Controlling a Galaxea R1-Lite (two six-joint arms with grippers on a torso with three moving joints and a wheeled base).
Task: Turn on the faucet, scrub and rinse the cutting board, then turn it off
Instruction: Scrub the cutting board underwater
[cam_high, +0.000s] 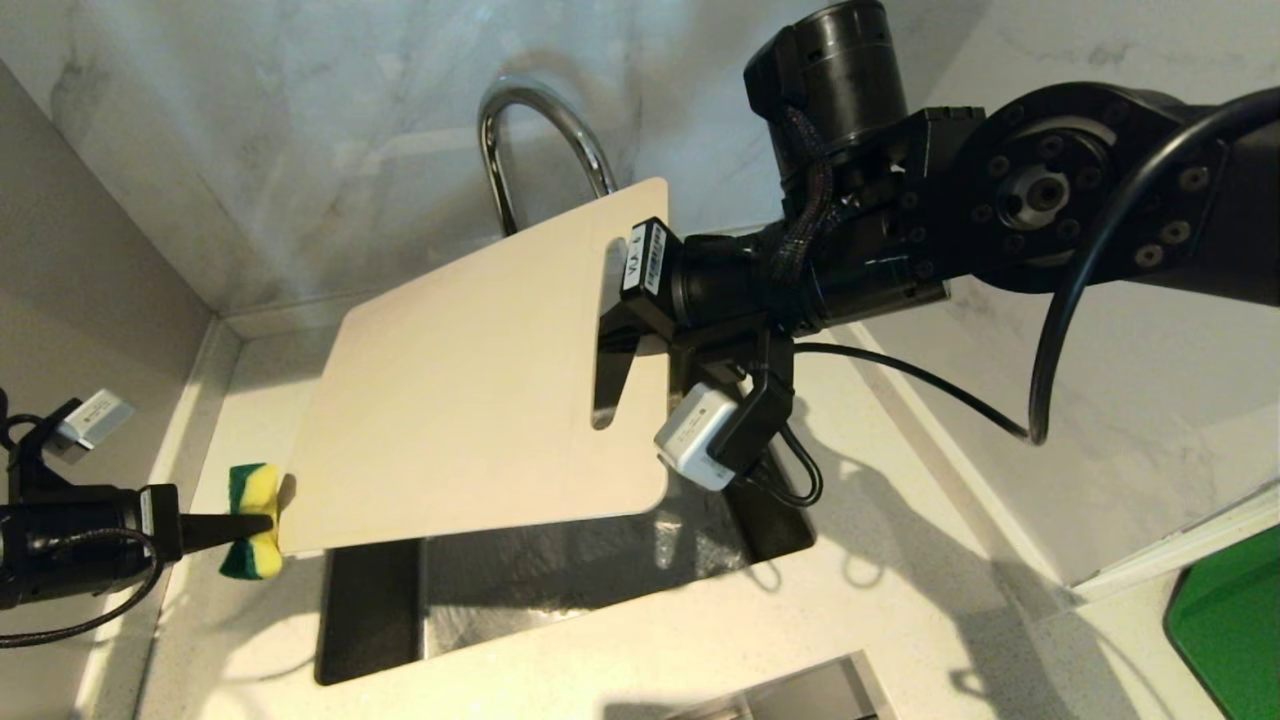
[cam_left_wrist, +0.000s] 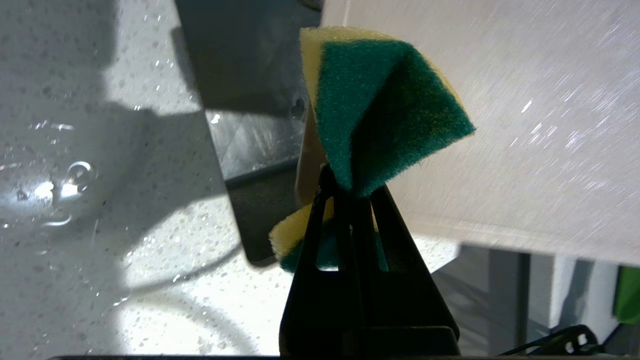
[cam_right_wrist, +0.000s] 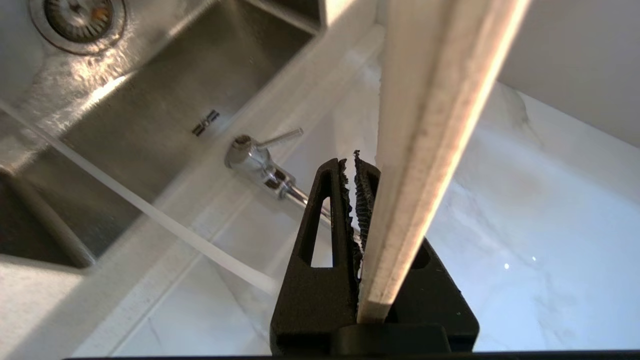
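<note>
over the sink (cam_high: 560, 590), the right gripper (cam_high: 622, 345) is pinched on the cutting board (cam_high: 470, 400) beside its handle slot, holding it tilted above the basin. at the board's lower left corner the left gripper (cam_high: 240, 522) is squeezed shut on a green-and-yellow sponge (cam_high: 250, 520), which touches the board's edge. the steel basin is set in a pale speckled countertop (cam_high: 900, 600) with water drops on it, backed by marbled white walls. behind the board rises the faucet (cam_high: 535, 130); the board hides its base in the head view, though the right wrist view shows the side lever (cam_right_wrist: 280, 138). a green flat object (cam_high: 1230, 620) is cut off at the lower right corner.
</note>
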